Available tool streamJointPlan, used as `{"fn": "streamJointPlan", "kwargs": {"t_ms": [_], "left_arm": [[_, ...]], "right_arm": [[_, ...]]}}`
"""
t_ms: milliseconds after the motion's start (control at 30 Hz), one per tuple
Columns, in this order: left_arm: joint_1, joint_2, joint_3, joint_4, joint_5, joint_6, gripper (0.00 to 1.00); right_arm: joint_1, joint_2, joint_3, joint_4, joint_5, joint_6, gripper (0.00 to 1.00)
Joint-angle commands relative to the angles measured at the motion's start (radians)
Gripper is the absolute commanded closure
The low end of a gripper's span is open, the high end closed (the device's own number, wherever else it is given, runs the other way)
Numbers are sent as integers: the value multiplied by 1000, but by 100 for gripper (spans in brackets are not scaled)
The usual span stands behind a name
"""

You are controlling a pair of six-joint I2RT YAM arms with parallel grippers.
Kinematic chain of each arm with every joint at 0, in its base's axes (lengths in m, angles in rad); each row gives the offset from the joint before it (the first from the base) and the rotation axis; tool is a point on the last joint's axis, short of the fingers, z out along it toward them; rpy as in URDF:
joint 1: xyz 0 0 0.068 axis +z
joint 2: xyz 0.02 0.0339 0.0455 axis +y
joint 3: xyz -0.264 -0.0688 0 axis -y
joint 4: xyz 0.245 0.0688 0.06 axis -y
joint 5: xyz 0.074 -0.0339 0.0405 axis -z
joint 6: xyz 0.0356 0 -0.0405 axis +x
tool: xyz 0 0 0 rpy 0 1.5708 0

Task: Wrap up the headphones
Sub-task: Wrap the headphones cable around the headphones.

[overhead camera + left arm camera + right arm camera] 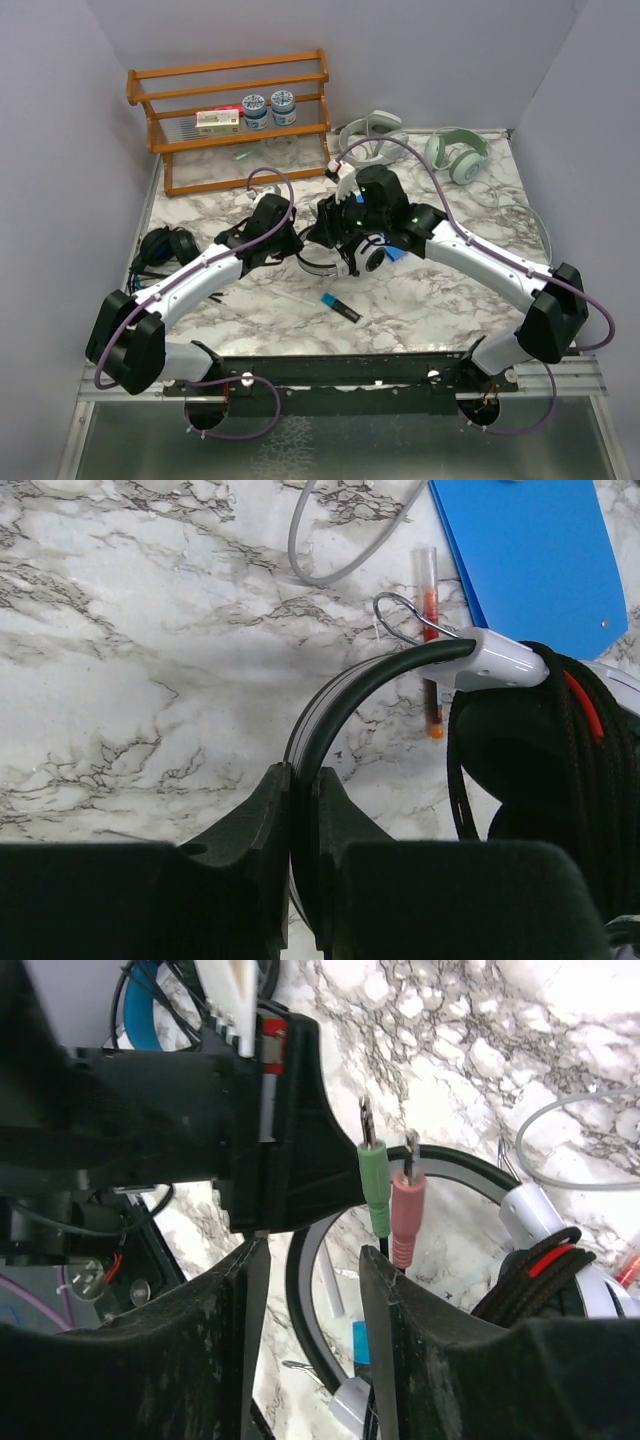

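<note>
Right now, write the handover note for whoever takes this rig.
Left tool: shut on the headband of the white-and-black pair.
Right tool: open, the plugs just beyond its tip.
Done: much of the cord looks wound round that pair's ear cup.
To do: tuck in the plug end, then wrap the black pair at left and the pale pairs at far right.
</note>
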Motion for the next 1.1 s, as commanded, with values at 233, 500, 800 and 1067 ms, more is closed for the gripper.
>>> {"fn": "streamJointPlan", "kwargs": {"t_ms": [233, 500, 800, 1067], "left_arm": [[5, 3, 82, 56, 99, -40, 100], [5, 5, 98, 46, 100, -14, 100], [5, -3, 98, 52, 125, 13, 100], [5, -9, 79, 58, 84, 45, 100]], "right_arm": [[-4, 14, 90, -188, -4, -137, 46], [-4, 89, 127, -214, -14, -186, 47], [-4, 202, 111, -212, -76, -170, 59], [-3, 191, 134, -250, -62, -194, 66]]}}
